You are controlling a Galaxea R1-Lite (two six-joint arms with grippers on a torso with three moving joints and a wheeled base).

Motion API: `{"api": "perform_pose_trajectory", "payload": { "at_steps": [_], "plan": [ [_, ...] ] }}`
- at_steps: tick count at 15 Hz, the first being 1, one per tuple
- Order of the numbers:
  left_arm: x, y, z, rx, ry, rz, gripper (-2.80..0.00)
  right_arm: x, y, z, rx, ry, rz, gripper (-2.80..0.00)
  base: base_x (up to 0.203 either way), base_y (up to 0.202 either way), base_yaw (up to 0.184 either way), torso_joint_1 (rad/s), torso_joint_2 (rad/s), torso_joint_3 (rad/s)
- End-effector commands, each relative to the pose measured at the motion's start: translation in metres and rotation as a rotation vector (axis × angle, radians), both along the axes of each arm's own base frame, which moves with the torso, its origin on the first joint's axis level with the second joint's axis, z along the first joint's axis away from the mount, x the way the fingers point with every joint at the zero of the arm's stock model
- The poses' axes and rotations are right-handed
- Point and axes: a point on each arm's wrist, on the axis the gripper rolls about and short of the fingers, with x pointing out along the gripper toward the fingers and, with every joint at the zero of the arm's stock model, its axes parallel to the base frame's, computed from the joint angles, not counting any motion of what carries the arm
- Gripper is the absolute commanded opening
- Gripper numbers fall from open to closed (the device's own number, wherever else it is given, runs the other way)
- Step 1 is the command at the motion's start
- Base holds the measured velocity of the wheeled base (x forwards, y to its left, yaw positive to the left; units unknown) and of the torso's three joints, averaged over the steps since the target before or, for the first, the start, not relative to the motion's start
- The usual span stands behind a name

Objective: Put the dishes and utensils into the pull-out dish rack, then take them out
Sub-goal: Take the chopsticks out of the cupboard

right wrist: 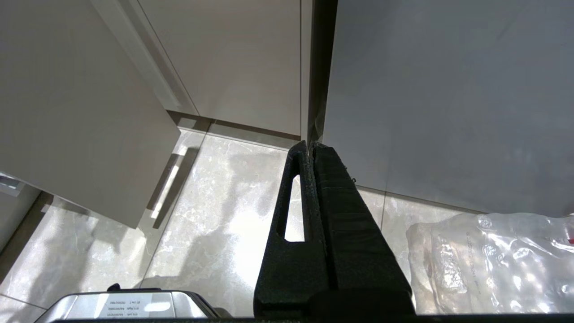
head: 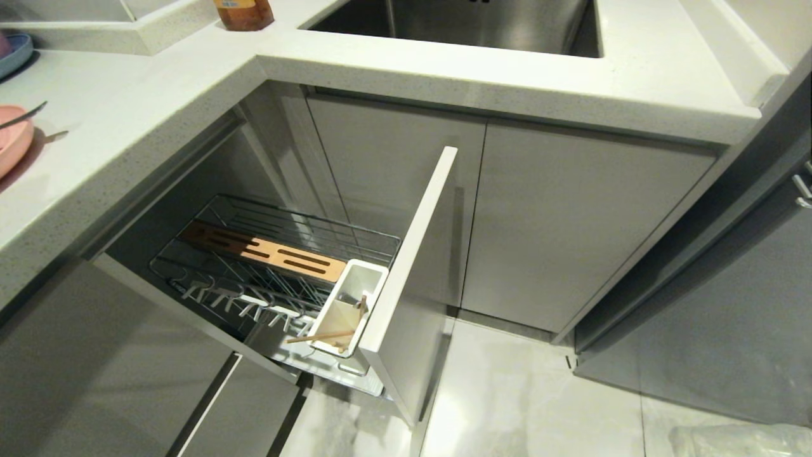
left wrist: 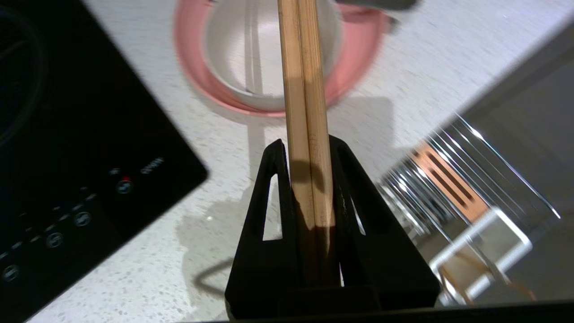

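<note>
Head view, rack: the chrome wire pull-out dish rack stands drawn out under the speckled white tabletop; slotted wooden block along its back, white rectangular utensil box against the tall pale-grey front panel.
Head view, dishes: the pink plate sits at the tabletop's left edge.
Left wrist view, left tool: black fingers pinch the chopsticks, two straight light wooden sticks side by side, long axis running away from the wrist, above the white bowl resting on the pink plate.
Left wrist view, surroundings: glossy black cooktop beside.
Right wrist view, right tool: fingers pressed together, empty, over the marbled floor.
</note>
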Motion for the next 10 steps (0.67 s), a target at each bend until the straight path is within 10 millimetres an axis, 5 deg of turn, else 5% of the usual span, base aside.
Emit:
{"api": "perform_pose_trajectory", "payload": {
  "at_steps": [1,10],
  "plan": [
    [0.020,0.010,-0.002,-0.015,0.036,0.088,-2.80,0.000,0.000,-0.001,0.000,0.003,0.000,-2.80,0.000,0.000,0.000,0.000,0.00,0.000],
    [0.096,0.052,-0.008,-0.118,-0.002,0.188,-2.80,0.000,0.000,-0.001,0.000,0.004,0.002,-2.80,0.000,0.000,0.000,0.000,0.00,0.000]
  ]
}}
